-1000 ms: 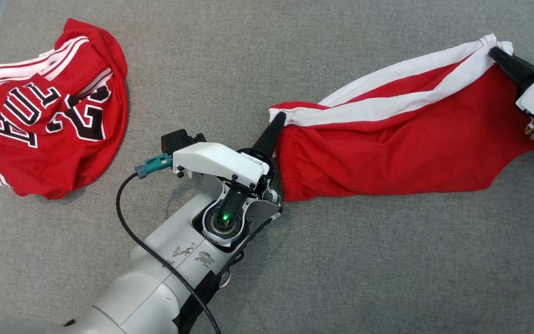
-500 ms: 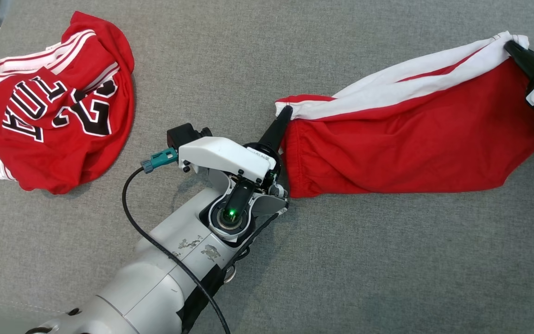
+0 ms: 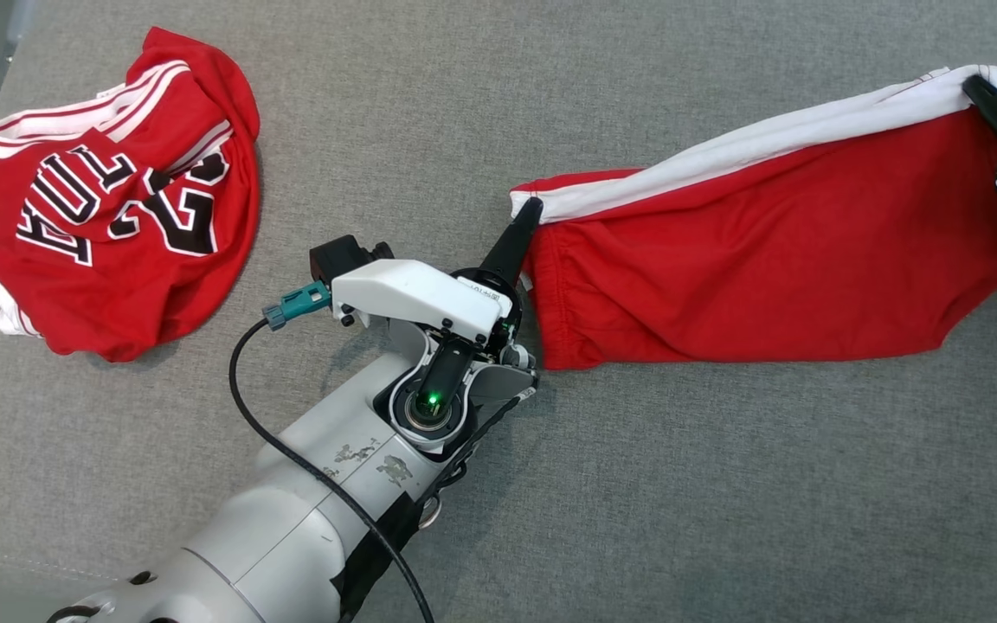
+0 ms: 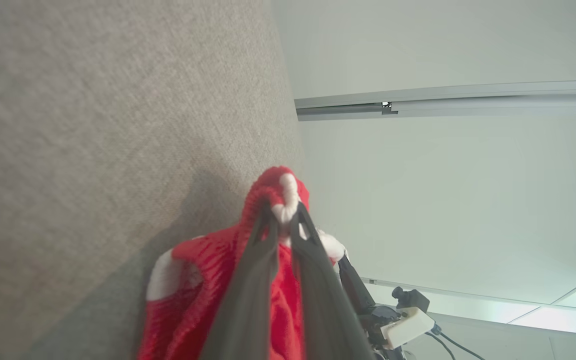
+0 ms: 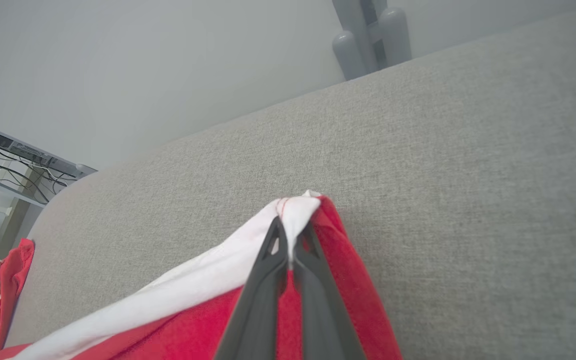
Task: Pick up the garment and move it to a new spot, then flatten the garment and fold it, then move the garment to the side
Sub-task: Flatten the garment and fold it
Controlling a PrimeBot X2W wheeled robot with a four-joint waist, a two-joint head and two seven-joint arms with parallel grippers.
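The garment [image 3: 767,260] is a pair of red shorts with a white side stripe, stretched between my two grippers across the grey surface. My left gripper [image 3: 530,210] is shut on its waistband corner at the left end; in the left wrist view the fingers [image 4: 263,250] pinch gathered red and white cloth [image 4: 283,192]. At the far right edge my right gripper [image 3: 979,89] is shut on the white-striped corner. The right wrist view has its fingers [image 5: 268,260] clamped on the white fold [image 5: 295,210]. The lower hem lies on the surface.
A crumpled red jersey [image 3: 118,208] with black and white lettering lies at the far left of the grey fabric surface [image 3: 680,484]. A black cable [image 3: 291,459] loops off my left forearm. The surface's left edge shows beside the jersey.
The right gripper has pulled its corner further right and up, so the shorts are stretched longer and the white stripe lies straighter. The head view has shifted slightly. The left gripper has hardly moved.
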